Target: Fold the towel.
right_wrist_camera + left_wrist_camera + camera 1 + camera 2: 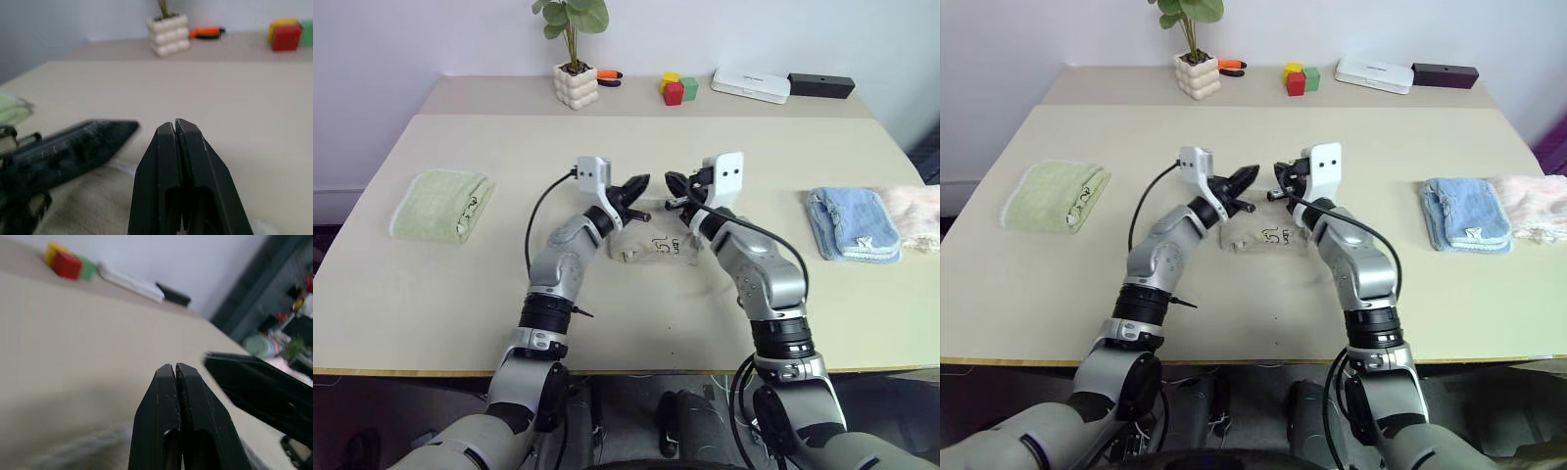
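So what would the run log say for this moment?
towel: folded, on table | left gripper: shut, empty | right gripper: shut, empty

Beneath the black left gripper [641, 182] and black right gripper [674, 181] lies the beige towel [651, 246]; a light green towel [440, 205] left, blue towel [853, 224] right.

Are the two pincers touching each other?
Apart. The left eye view shows a strip of table between the left pincer and the right pincer, above the towel.
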Robot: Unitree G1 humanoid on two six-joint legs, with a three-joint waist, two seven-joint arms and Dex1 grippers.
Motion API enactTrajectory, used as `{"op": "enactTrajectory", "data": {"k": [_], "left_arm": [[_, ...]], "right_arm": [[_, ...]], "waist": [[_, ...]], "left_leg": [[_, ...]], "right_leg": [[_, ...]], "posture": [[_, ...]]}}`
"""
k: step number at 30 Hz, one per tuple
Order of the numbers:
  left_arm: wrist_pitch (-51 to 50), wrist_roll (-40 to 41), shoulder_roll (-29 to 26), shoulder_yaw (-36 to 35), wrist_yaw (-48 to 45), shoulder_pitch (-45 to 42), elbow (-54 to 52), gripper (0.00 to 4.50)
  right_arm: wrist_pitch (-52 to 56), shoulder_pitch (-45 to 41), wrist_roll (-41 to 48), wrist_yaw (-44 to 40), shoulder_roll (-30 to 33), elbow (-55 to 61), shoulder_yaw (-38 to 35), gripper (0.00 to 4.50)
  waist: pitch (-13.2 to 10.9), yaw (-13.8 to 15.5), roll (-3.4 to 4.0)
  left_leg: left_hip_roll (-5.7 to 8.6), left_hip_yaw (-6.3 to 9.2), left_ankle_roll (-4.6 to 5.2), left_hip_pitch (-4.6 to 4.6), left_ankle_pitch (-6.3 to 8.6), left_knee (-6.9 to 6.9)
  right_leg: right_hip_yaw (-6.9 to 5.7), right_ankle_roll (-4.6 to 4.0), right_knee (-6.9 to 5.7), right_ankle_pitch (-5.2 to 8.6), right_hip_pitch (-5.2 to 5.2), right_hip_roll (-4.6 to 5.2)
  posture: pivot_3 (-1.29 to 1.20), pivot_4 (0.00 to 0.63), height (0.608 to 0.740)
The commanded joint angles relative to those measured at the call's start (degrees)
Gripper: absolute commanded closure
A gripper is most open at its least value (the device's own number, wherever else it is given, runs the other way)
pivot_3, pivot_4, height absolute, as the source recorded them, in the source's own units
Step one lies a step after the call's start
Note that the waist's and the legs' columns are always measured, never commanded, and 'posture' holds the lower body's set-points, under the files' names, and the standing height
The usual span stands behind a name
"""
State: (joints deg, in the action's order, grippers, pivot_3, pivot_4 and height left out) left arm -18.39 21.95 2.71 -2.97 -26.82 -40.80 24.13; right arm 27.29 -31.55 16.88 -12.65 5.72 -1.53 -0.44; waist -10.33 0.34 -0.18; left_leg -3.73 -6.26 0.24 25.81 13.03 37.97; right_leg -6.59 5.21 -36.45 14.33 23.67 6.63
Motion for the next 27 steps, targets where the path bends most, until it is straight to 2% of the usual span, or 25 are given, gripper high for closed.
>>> {"op": "enactTrajectory", "data": {"k": [1, 10, 21, 23, 26, 27], "left_arm": [[0.1, -2.5, -0.2, 2.2, -0.2, 0.0, 1.3, 4.46], [0.4, -5.7, -3.7, 2.1, -0.8, 0.9, 8.6, 4.46], [1.9, -5.9, -7.1, 1.6, -2.5, 2.8, 4.2, 4.46], [-1.0, -2.7, -7.5, 1.4, -5.9, 3.4, 0.5, 4.46], [-2.8, 0.0, -8.8, 1.1, -8.8, 3.7, -6.3, 3.63], [-2.7, -0.3, -9.3, 1.0, -8.4, 3.5, -7.3, 3.16]], "right_arm": [[-2.9, 3.3, -5.0, -0.3, 0.5, -0.2, 4.9, 4.47], [-7.9, 7.2, -9.8, 2.0, 2.9, -8.4, 2.3, 4.47], [-7.9, 6.8, -9.2, 1.3, 4.9, -8.5, -0.3, 4.47], [-7.1, 5.9, -7.7, 0.1, 5.1, -7.2, -1.1, 4.47], [-2.8, 3.1, -0.9, -2.5, 6.1, -3.9, -5.8, 3.66], [-1.7, 2.4, -0.1, -3.4, 7.1, -2.8, -6.4, 3.25]], "waist": [[0.0, -0.1, 0.00], [0.0, -0.2, 0.01], [0.1, -0.3, 0.02], [0.1, -0.1, 0.02], [0.1, 0.1, 0.03], [0.0, 0.1, 0.04]], "left_leg": [[0.00, 0.00, 0.00, 0.00, 0.00, -0.01], [0.00, 0.03, 0.00, -0.25, 0.01, 0.00], [-0.03, 0.10, 0.00, -0.38, 0.01, 0.00], [-0.03, 0.10, 0.00, -0.37, 0.01, 0.00], [-0.04, 0.12, 0.00, -0.32, 0.01, 0.02], [-0.03, 0.14, 0.00, -0.30, 0.01, 0.03]], "right_leg": [[0.00, 0.00, 0.01, 0.00, 0.00, 0.00], [0.00, 0.00, 0.02, 0.00, -0.21, 0.01], [0.01, -0.02, 0.02, 0.00, -0.32, 0.02], [0.01, -0.02, 0.02, 0.00, -0.31, 0.02], [0.01, -0.03, 0.02, -0.01, -0.28, 0.04], [0.02, -0.03, 0.01, -0.01, -0.27, 0.05]], "posture": [[0.00, 0.150, 0.740], [0.00, 0.150, 0.740], [0.00, 0.150, 0.740], [0.00, 0.150, 0.740], [0.00, 0.150, 0.740], [0.00, 0.150, 0.740]]}}
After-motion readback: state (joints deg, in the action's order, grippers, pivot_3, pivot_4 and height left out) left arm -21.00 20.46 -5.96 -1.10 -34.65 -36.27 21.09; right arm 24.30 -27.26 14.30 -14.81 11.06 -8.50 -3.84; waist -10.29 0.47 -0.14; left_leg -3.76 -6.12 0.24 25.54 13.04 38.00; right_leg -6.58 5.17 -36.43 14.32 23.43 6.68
